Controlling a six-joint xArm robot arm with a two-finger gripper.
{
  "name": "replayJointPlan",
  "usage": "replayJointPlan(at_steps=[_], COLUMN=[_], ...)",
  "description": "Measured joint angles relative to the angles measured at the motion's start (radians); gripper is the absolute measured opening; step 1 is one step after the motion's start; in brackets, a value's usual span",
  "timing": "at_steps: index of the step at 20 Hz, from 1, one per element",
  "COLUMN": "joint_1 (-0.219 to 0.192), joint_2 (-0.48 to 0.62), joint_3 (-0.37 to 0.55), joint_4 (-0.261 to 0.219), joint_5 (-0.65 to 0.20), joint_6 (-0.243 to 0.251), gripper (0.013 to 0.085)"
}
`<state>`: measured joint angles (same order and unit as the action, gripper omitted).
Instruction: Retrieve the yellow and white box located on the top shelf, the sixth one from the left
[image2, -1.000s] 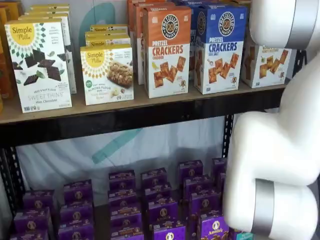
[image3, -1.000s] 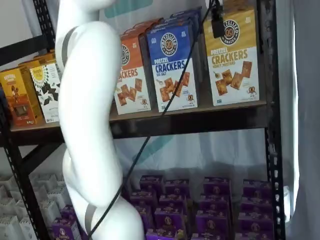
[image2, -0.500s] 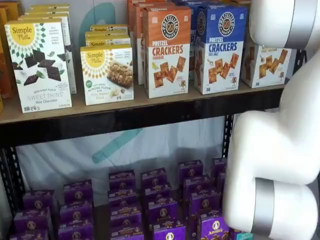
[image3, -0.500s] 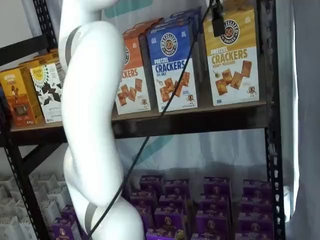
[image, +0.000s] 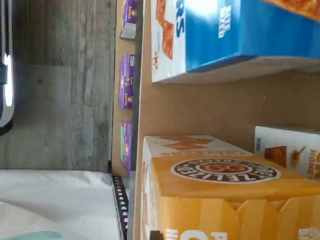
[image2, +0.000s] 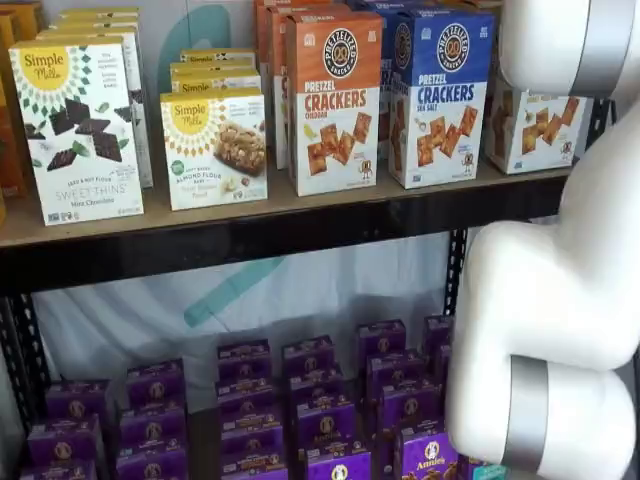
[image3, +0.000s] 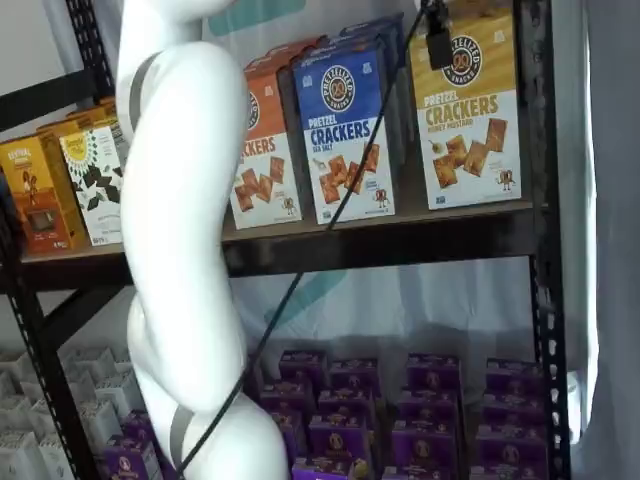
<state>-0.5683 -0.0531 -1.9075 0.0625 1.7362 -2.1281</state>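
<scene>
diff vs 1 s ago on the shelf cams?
The yellow and white box has lifted slightly off the top shelf and tipped, its base now clear of the board. The gripper shows only a dark finger at the box's top; its grip can't be judged. The blue box and orange box stayed put.

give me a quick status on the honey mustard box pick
Gripper at yellow and white box top, grip unclear. Box on top shelf, tilted. Blue box alongside.

Bright, even light (wrist view blurred)
</scene>
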Motion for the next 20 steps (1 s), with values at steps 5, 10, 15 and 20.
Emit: replayJointPlan(at_steps=[5, 10, 15, 20], joint_1=[-0.035, -0.062, -0.074, -0.075], joint_2=[-0.012, -0.07, -0.198, -0.29], joint_3=[-0.018, 0.015, 0.134, 0.207], joint_4=[0.027, 0.049, 0.029, 0.022], joint_5=[0.059, 0.101, 0.102, 0.15], joint_6=[-0.02, -0.035, -0.056, -0.055], gripper=[0.061, 0.061, 0.061, 0.061])
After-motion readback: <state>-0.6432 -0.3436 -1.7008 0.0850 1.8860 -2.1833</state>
